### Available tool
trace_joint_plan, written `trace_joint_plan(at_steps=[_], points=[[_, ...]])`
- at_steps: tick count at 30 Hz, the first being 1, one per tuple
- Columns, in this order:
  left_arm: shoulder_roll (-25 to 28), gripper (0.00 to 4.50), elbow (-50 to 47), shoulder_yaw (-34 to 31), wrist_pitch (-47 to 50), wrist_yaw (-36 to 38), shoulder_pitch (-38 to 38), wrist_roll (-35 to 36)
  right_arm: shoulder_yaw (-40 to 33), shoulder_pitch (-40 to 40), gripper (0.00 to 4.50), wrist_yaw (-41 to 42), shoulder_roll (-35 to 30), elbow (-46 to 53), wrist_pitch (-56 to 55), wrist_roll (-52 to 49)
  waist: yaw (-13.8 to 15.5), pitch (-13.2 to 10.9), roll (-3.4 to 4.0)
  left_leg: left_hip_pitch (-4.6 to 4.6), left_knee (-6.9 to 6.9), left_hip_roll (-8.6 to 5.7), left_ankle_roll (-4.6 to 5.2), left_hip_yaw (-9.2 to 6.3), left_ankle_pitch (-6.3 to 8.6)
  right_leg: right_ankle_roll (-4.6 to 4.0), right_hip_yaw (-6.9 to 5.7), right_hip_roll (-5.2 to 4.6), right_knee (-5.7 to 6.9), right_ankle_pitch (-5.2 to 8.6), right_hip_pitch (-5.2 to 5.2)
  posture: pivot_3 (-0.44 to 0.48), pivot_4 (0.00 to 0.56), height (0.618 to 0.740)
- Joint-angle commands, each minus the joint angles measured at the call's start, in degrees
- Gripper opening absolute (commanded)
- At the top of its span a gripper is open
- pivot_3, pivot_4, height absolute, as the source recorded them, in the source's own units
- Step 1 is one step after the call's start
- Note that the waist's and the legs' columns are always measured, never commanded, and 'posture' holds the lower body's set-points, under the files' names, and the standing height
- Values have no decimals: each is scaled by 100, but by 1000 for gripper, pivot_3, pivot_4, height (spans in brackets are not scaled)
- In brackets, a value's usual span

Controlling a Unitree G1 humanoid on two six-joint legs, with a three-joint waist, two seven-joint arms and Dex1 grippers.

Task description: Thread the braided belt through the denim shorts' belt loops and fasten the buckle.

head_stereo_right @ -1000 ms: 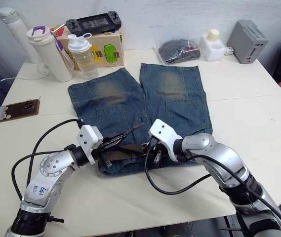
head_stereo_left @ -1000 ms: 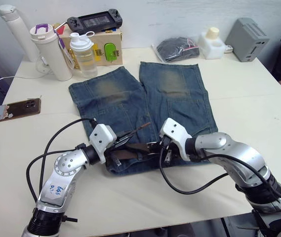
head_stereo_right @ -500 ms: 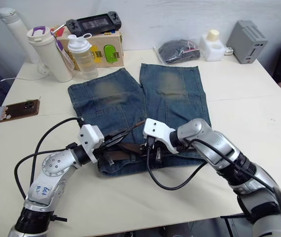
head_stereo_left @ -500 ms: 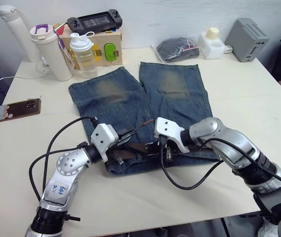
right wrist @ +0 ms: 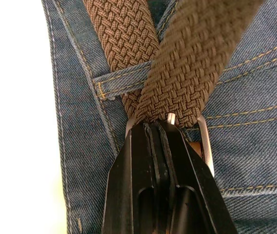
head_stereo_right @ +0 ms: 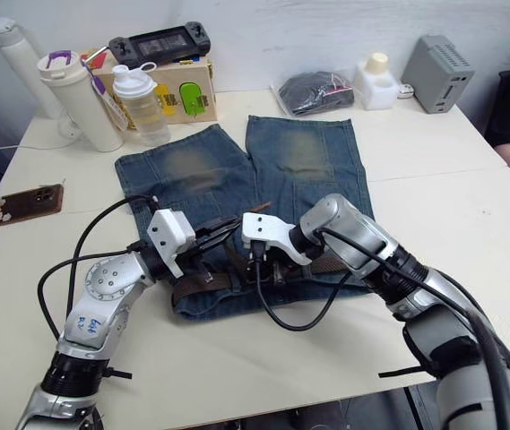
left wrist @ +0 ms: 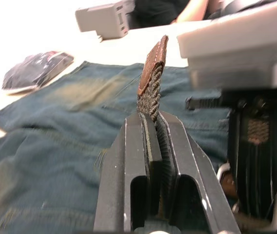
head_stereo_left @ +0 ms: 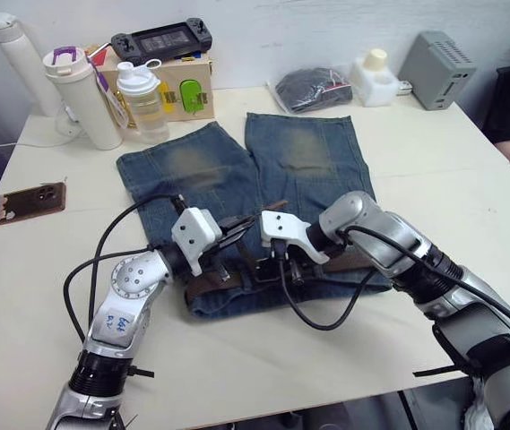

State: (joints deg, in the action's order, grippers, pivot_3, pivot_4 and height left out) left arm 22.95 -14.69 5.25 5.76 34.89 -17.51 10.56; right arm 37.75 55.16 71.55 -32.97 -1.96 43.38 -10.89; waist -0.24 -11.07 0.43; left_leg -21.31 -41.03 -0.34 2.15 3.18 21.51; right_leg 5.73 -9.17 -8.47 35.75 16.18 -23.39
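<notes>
The faded blue denim shorts [head_stereo_left: 304, 161] lie flat on the table, waistband towards me. The braided belt [head_stereo_left: 211, 283] runs brown along the waistband. In the right wrist view one belt strand runs through one of the belt loops [right wrist: 121, 78] and another lies over the loop's end. My left gripper [left wrist: 150, 119] is shut on the belt's free end, whose tan tip [left wrist: 152, 68] sticks up past the fingers. Close beside it, my right gripper [right wrist: 157, 127] is shut on the silver buckle [right wrist: 205, 141] at the waistband's middle.
At the back left stand a white flask [head_stereo_left: 80, 85], a shaker bottle [head_stereo_left: 142, 98] and a box with a game console [head_stereo_left: 160, 40] on it. A phone [head_stereo_left: 20, 203] lies at the left. A black pouch [head_stereo_left: 313, 88], a white jar [head_stereo_left: 373, 76] and a grey device [head_stereo_left: 436, 58] sit at the back right.
My right gripper has slid left along the waistband, closing in on the left gripper. The left gripper still holds the belt end. The camera view has shifted slightly.
</notes>
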Motion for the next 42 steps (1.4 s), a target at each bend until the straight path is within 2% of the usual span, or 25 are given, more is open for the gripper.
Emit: trace_joint_plan(at_steps=[1,5,12,25,42], points=[[-1,0,-38,-69,-181,11,20,-9,-28,-211,47,57,-211,390,150,113,6,0,0,0,0,0,0,0,0,0,0,0,0,0,0,0,150,687],[5,0,-43,-74,-219,-6,123,-15,-568,-278,47,4,-391,963,505,-171,46,-1,0,-10,-3,-2,-1,-6,1,0,-4,-3,-6,0,-2,0,150,687],[1,0,-15,-81,-241,-12,143,-4,-997,-300,47,-224,-300,1143,713,-316,49,-1,0,-17,-7,-3,-1,-8,1,1,-5,-4,-5,-1,-6,0,150,687],[-7,0,-77,-71,-233,-56,184,-12,-768,-465,47,-391,-74,718,497,-48,37,-1,0,-17,-7,-4,-1,-7,1,2,-7,-2,-3,-1,-6,0,150,687],[-87,0,23,9,-341,-63,83,-37,-93,-282,47,110,199,-300,-72,467,11,-1,0,-11,-6,-3,-1,-5,1,1,-5,0,-1,-1,-4,0,150,687]])
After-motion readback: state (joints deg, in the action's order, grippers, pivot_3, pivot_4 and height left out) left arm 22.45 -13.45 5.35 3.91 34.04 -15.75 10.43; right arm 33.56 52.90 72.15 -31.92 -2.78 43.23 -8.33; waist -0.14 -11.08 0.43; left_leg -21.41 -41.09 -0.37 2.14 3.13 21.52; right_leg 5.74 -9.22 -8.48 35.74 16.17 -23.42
